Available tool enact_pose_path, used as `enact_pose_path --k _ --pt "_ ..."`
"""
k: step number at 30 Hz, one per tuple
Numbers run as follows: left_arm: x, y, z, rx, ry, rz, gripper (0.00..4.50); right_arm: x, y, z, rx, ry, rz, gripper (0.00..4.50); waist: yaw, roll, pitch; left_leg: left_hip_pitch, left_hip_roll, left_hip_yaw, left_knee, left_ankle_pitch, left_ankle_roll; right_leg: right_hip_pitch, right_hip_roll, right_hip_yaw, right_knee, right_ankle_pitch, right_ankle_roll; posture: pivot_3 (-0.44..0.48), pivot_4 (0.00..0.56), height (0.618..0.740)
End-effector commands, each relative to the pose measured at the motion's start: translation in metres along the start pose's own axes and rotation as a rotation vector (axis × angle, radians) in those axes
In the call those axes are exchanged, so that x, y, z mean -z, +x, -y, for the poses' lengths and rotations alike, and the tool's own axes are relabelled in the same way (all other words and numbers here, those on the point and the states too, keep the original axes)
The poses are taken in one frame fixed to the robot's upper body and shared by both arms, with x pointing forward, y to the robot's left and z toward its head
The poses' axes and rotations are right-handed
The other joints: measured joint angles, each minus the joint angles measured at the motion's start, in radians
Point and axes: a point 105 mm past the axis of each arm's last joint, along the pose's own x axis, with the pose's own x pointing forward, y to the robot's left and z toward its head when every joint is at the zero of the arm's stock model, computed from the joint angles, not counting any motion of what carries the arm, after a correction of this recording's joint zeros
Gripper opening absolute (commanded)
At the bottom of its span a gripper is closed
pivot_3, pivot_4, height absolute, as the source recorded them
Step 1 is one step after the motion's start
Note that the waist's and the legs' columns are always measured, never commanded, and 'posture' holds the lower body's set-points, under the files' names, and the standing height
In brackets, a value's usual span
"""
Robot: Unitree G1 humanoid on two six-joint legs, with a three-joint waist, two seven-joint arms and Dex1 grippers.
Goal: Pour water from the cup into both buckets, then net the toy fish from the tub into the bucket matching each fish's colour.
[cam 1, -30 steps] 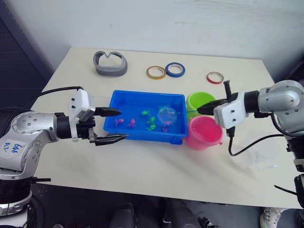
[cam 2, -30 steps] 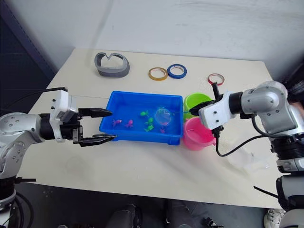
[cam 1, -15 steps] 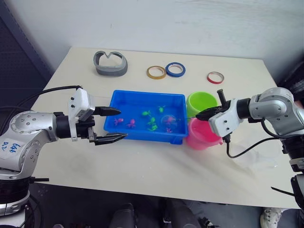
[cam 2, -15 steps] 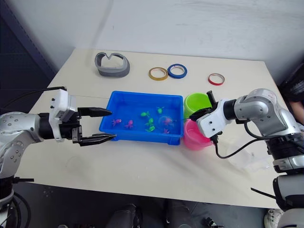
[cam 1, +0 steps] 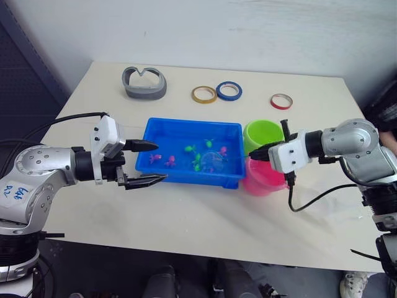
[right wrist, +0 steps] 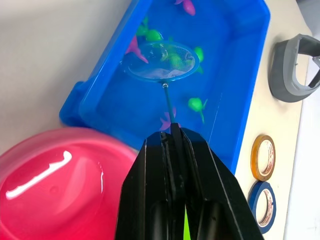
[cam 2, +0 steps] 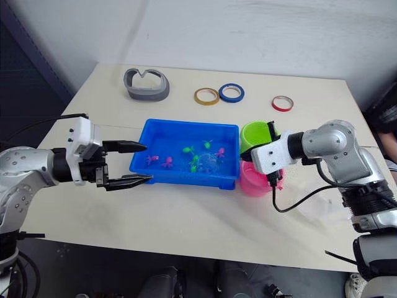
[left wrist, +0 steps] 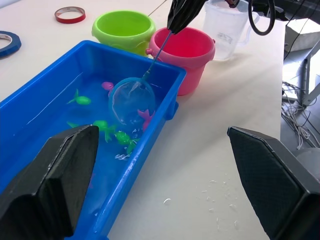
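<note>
Bright, even light; soft shadows, white glare on the pink bucket (right wrist: 55, 170)

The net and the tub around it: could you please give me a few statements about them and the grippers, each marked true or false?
1. The right gripper is shut on the net by its handle. True.
2. The net's hoop is over the pink bucket. False: it is down in the blue tub, among the toy fish.
3. The left gripper is open beside the tub and holds nothing. True.
4. The green bucket stands on the tub's left side. False: both buckets stand on the tub's right side.
5. The tub holds only pink fish. False: it holds green and pink ones.
</note>
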Motion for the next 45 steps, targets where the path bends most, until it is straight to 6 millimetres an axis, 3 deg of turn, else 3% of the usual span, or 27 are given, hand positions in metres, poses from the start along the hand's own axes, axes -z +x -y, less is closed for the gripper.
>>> enact_pose_path --k 1,8,13,23,28,38,45 --pt "-0.011 0.001 0.002 0.007 0.048 0.024 4.49 0.004 -0.011 0.003 0.015 -0.059 -0.047 0.0 0.001 0.0 0.0 0.0 0.0 0.0 0.0 0.0 0.0 0.0 0.0 0.0 0.0 0.0 0.0 0.0 0.15 0.74" --pt "-0.012 0.001 0.002 0.002 0.049 0.025 4.49 0.008 -0.002 -0.009 -0.006 -0.127 -0.072 0.0 -0.003 0.0 0.0 0.0 0.0 0.0 0.0 0.0 0.0 0.0 0.0 0.0 0.0 0.0 0.0 0.0 0.15 0.74" --pt "-0.008 -0.006 0.001 -0.002 0.04 -0.001 4.49 -0.003 0.009 -0.016 -0.008 -0.029 0.002 0.0 -0.002 0.0 0.0 0.0 0.0 0.0 0.0 0.0 0.0 0.0 0.0 0.0 0.0 0.0 0.0 0.0 0.15 0.74" --pt "-0.003 -0.023 -0.01 -0.05 0.05 -0.05 4.49 -0.017 0.027 -0.015 0.041 0.332 0.128 0.0 0.0 0.0 0.0 0.0 0.0 0.0 0.0 0.0 0.0 0.0 0.0 0.0 0.0 0.0 0.0 0.0 0.15 0.74" --pt "-0.001 -0.028 -0.014 -0.068 0.049 -0.059 4.49 -0.019 0.026 -0.013 0.059 0.536 0.181 0.0 0.0 0.0 0.0 0.0 0.0 0.0 0.0 0.0 0.0 0.0 0.0 0.0 0.0 0.0 0.0 0.0 0.15 0.74" --pt "-0.007 -0.024 -0.018 -0.049 0.034 0.003 4.49 -0.018 -0.002 0.0 0.167 0.789 0.221 0.0 0.003 0.0 0.0 0.0 0.0 0.0 0.0 0.0 0.0 0.0 0.0 0.0 0.0 0.0 0.0 0.0 0.15 0.74" --pt "-0.028 0.001 -0.017 0.052 0.017 0.131 4.49 -0.02 -0.049 -0.001 0.353 0.894 0.216 0.0 0.006 0.0 0.0 -0.001 0.0 0.0 -0.001 0.0 0.0 0.0 0.0 0.0 0.0 0.0 0.0 0.0 0.15 0.74"
